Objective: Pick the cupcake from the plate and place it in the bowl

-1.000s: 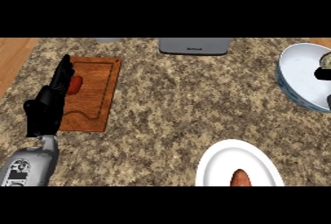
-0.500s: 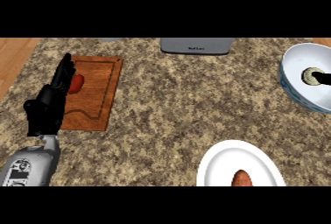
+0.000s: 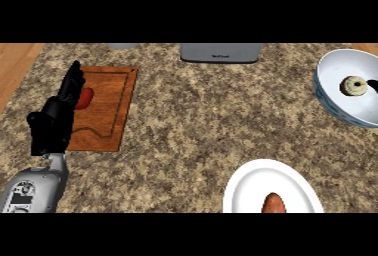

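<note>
The cupcake (image 3: 354,86) already sits inside the bowl (image 3: 334,98), far off to the right of the left hand (image 3: 59,117) and a little beyond it. It rests on the bowl's inner slope near the right edge of the view, and a dark fingertip of the right hand shows beside it at that edge. The rest of the right hand is not in view, so its fingers cannot be told.

The left hand rests with straight fingers pointing up along the near-left edge of the board (image 3: 103,107), holding nothing. A red item (image 3: 86,97) lies on the board just beside its fingers. The plate (image 3: 247,187) is well to its right and nearer the robot, with an orange item (image 3: 274,204) on it.

By my reading the placing looks done, so the risks are small. The cupcake could roll on the curved wall if the bowl were knocked by an arm passing close. Any sweep of the left hand could nudge the red item or shift the board — better that it keeps clear.
</note>
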Controlling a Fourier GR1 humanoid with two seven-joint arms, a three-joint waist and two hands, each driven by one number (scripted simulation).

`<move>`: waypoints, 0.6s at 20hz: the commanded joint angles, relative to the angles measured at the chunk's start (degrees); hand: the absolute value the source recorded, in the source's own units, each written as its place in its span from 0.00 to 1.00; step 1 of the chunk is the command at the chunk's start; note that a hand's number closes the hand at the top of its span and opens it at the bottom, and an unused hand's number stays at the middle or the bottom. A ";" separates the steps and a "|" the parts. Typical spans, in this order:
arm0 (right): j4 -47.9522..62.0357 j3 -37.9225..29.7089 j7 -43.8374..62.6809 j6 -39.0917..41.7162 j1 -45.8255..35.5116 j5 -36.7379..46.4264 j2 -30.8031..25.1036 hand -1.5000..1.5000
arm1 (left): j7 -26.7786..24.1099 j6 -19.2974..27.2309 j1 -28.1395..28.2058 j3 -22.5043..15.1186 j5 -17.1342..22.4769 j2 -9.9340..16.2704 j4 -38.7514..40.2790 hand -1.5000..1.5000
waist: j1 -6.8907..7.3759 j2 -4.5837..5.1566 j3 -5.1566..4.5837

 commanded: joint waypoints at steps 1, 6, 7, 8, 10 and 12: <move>0.44 -4.35 -8.10 3.74 3.51 -6.05 0.29 0.00 | -1.58 0.18 0.04 0.56 -0.38 -0.13 1.12 0.50 | -0.73 -0.24 -0.07; -9.91 -3.71 -6.19 11.36 10.17 -11.10 1.91 0.00 | 3.08 -2.16 1.20 2.25 1.01 1.76 -2.51 0.50 | -2.39 -1.17 -0.28; -13.12 -3.89 -7.40 11.85 12.34 -12.53 4.64 0.00 | -1.51 -0.55 4.99 1.65 -0.21 0.43 -2.14 0.50 | -2.65 -1.29 -0.32; -14.55 -4.09 -6.48 15.90 13.08 -13.62 1.83 0.00 | -0.30 -1.25 3.19 2.08 -0.05 1.20 -1.60 0.50 | -2.75 -1.25 -0.31; -19.49 -3.70 -7.57 17.79 17.12 -15.65 4.79 0.00 | -3.40 -1.91 2.48 4.08 1.19 1.63 2.46 0.50 | -2.90 -1.17 -0.33; -27.47 -1.56 -4.95 19.20 22.15 -15.97 8.12 0.00 | 0.89 -1.55 3.03 2.84 0.00 1.55 -2.37 0.50 | -3.09 -1.40 -0.36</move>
